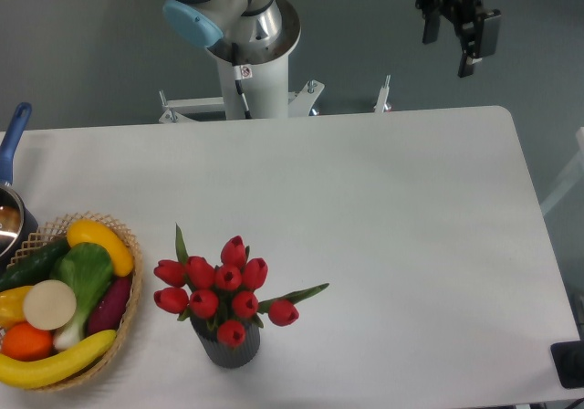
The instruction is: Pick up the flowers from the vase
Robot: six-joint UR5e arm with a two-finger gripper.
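Observation:
The flowers (224, 286), a bunch of red tulip buds with green leaves, stand upright in the vase (230, 350), a short dark grey ribbed cylinder near the table's front edge, left of centre. My gripper (452, 48) hangs high at the top right, beyond the table's far edge and far from the flowers. Its two dark fingers point down with a gap between them and nothing held.
A wicker basket (128, 313) of fruit and vegetables sits at the front left, close to the vase. A pot with a blue handle (11, 144) is at the left edge. The arm's base (251, 62) stands behind the white table (383, 235). A dark object (570, 365) lies at the front right corner.

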